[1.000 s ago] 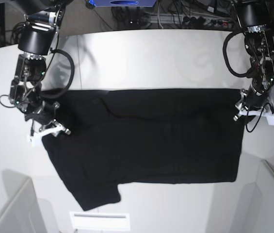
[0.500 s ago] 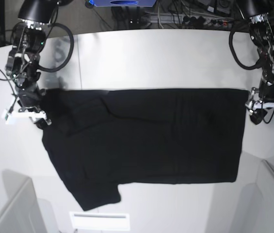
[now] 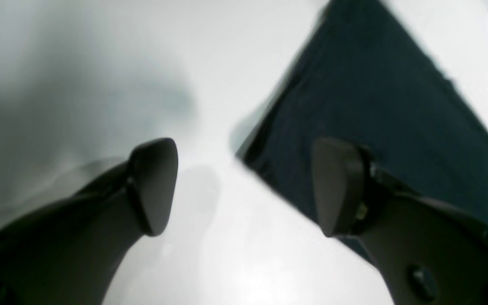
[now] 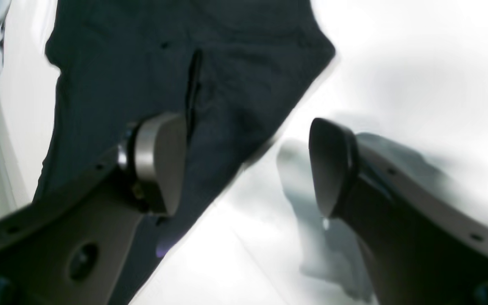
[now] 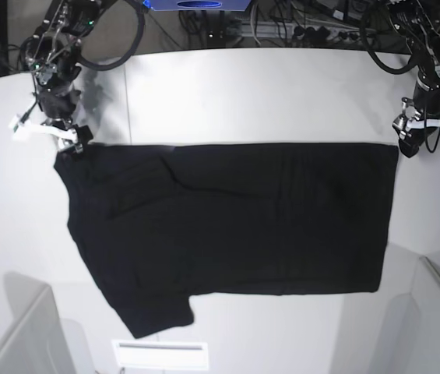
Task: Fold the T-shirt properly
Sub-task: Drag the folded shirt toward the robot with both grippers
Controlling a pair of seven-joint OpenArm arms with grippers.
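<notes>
With both claws clear of the cloth, you're between folds: the T-shirt [image 5: 227,222] lies flat on the white tabletop [image 5: 227,93], and nothing is gripped. Left claw [image 3: 244,186] hangs with jaws spread and empty just off the shirt's far corner, one finger over cloth, one over bare tabletop. Right claw [image 4: 246,165] reads the same at the opposite far corner, jaws apart, nothing between them. Shirt looks like a wide dark rectangle, plain black side up, with one sleeve sticking out at the near edge (no print visible from any view). My read: first lengthwise fold is down, and that loose sleeve still needs tucking. Next move likely calls for you to bring both claws down on matching edge corners, pinch only the layers you mean to carry, and lift evenly so the panel doesn't skew.
</notes>
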